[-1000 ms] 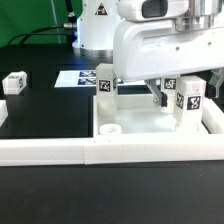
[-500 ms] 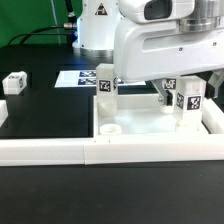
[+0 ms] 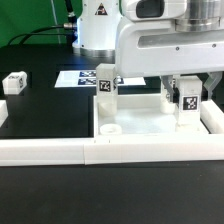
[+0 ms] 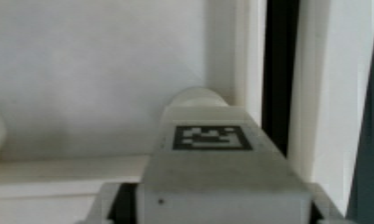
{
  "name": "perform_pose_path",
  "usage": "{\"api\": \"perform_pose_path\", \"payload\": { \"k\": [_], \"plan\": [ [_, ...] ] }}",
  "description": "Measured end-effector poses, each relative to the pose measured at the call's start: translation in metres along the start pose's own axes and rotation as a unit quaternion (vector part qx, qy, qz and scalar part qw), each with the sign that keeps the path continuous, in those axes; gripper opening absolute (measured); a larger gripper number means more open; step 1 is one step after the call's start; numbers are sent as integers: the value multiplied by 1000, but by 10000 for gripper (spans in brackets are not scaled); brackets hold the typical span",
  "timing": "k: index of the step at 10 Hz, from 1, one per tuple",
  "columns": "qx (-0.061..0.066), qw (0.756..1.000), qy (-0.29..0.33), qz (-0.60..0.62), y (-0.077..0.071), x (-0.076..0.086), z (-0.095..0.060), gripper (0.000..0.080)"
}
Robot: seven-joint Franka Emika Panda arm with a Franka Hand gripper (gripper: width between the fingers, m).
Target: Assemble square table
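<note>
The big white arm point(image 3: 150, 50) hangs over the bench on the exterior view's right. There the square table slab point(image 3: 150, 125) lies rim-up, just behind the border wall point(image 3: 50, 151). The marker board point(image 3: 76, 78) lies flat toward the far edge.

The gripper point(image 3: 188, 90) is clenched on an upright leg post point(image 3: 188, 104) point(image 4: 210, 150) on the slab's side at the exterior view's right. A second leg post point(image 3: 107, 88) stands at the slab's far corner on the exterior view's left. A loose leg post point(image 3: 14, 82) lies by the bench edge on the exterior view's left.
</note>
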State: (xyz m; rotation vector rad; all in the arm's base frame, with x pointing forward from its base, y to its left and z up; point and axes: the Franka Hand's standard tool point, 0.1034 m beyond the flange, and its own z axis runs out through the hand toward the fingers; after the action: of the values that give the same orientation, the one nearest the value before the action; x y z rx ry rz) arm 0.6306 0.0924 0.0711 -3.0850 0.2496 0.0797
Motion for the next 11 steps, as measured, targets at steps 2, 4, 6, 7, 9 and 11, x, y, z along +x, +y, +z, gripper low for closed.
{"api": "perform_pose_path", "payload": {
  "k": [2, 4, 6, 7, 9, 11],
  "plan": [
    [11, 991, 13, 131, -4, 2, 1, 289],
    [41, 961, 25, 273, -5, 1, 2, 291],
    [44, 946, 21, 321, -8, 1, 2, 291],
    [46, 937, 19, 345, -9, 0, 2, 291],
    [54, 909, 11, 414, -13, -1, 3, 291],
    [72, 822, 4, 565, -16, -3, 4, 291]
  ]
}}
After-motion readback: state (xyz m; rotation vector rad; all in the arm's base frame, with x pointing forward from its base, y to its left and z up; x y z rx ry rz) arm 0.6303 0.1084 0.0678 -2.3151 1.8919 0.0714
